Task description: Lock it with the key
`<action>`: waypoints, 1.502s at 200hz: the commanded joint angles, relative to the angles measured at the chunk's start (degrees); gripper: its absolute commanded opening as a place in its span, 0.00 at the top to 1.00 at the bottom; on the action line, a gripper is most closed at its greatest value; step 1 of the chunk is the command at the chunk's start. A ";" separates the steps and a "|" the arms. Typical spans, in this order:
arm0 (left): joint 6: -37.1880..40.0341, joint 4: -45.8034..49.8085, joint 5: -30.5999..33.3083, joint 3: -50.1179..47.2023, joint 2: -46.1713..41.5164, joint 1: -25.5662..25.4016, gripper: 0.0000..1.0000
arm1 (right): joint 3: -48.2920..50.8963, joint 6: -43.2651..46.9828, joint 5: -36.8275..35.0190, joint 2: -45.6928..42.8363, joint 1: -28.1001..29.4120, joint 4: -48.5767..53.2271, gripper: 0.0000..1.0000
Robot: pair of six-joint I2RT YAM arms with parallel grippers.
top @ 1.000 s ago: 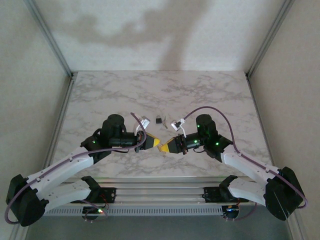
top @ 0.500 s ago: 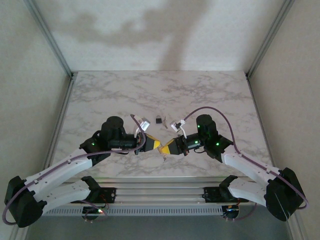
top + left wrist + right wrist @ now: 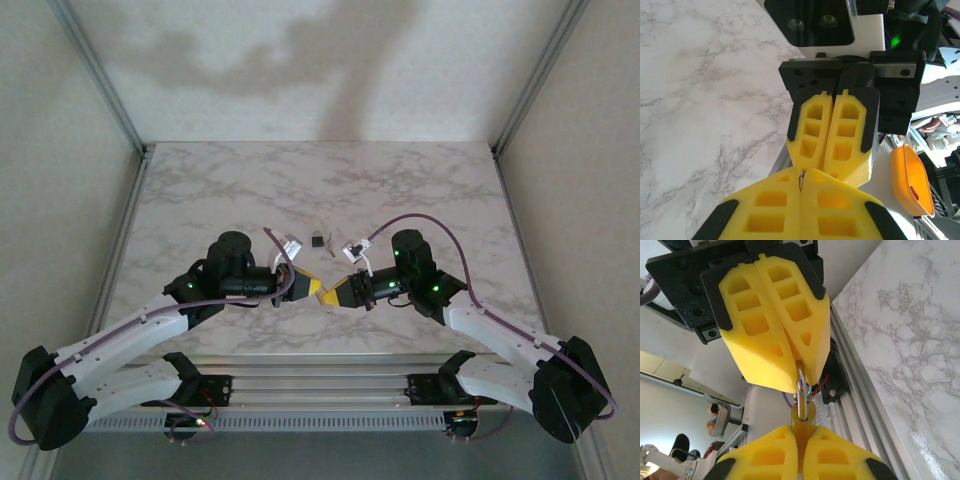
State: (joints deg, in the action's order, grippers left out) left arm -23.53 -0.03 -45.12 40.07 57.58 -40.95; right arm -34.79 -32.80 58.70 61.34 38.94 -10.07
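Marble table carries both arms, elbows splayed, forearms converging nose to nose at 6 o'clock of centre. Half a second back the joined tips sagged toward the near edge; they have risen again, so the key is probably only being steadied. The right gripper clamps the brass key; the left gripper pinches its ring. A small dark padlock lies at 12 o'clock.

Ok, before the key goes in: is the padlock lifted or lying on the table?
Lying on the table: the right gripper is shut on the key and the left gripper on its ring, clear of the table.
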 commanded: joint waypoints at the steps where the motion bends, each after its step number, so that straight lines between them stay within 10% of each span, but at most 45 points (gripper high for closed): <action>1: 1.55 4.34 -3.73 -0.35 1.87 -3.21 1.00 | -2.43 -1.91 -5.13 -2.25 0.44 -14.91 1.00; 106: 1.84 4.00 -4.50 -0.79 1.22 -5.63 1.00 | -1.49 -10.16 3.11 -1.31 0.44 -30.13 1.00; 272: 3.28 7.28 1.95 0.96 0.10 -6.24 1.00 | -5.53 1.97 -3.11 0.63 0.46 -9.01 1.00; 300: 1.51 6.81 2.36 1.15 1.92 -2.73 1.00 | -5.56 4.45 -3.24 -0.09 0.51 -4.88 0.83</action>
State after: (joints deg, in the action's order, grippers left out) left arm -21.04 2.13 -40.21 40.91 56.51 -43.88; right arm -35.40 -31.79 60.71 62.04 38.79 -10.87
